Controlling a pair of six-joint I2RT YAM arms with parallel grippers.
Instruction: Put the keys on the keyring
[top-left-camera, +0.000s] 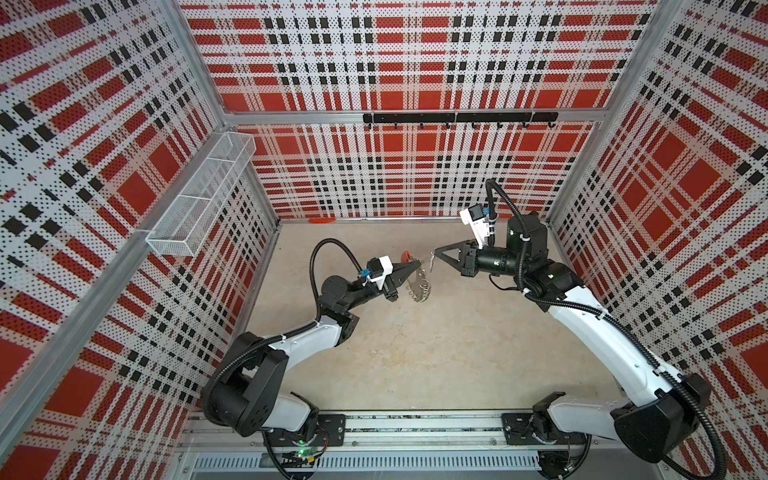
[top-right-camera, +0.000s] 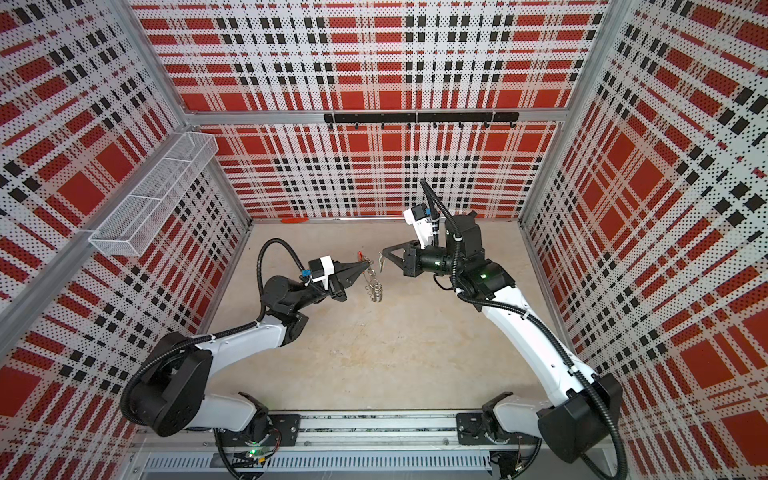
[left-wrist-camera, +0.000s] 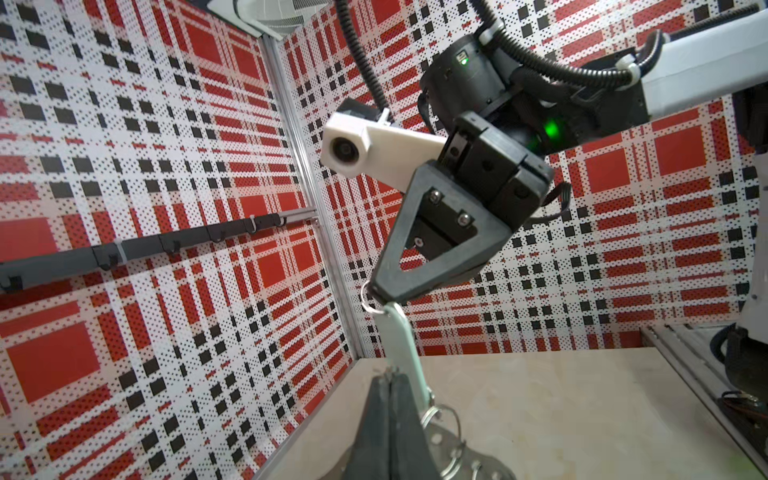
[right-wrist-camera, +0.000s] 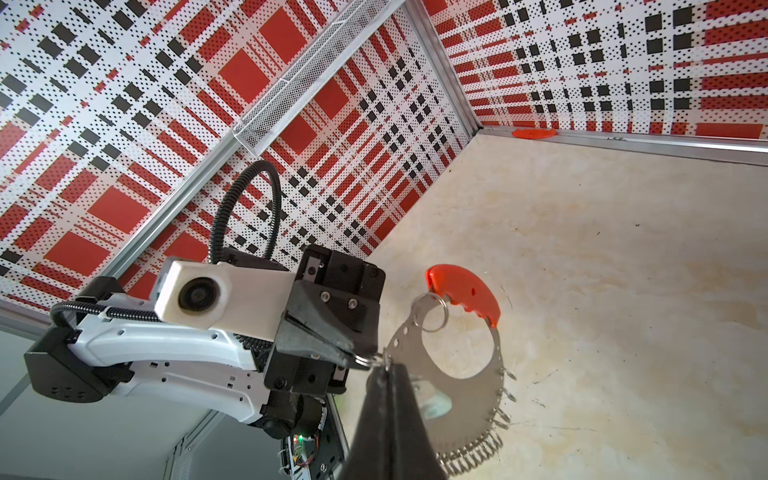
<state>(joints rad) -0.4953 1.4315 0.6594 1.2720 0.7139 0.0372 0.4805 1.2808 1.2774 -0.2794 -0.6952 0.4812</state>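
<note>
My left end effector (top-left-camera: 417, 264) pinched the keyring (right-wrist-camera: 469, 403) mid-frame, my right end effector (top-left-camera: 434, 251) pinched the keys (left-wrist-camera: 400, 345) just beside it. Threading was not yet done.

A grey, red-capped metal hoop (right-wrist-camera: 469, 411) is being held upright; a pale teal key tag (left-wrist-camera: 401, 345) is being dangled beside it.

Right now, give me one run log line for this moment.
left gripper: shut on keyring | right gripper: shut on keys, tag hanging | gripper tips facing, close together | keys not yet on keyring
</note>
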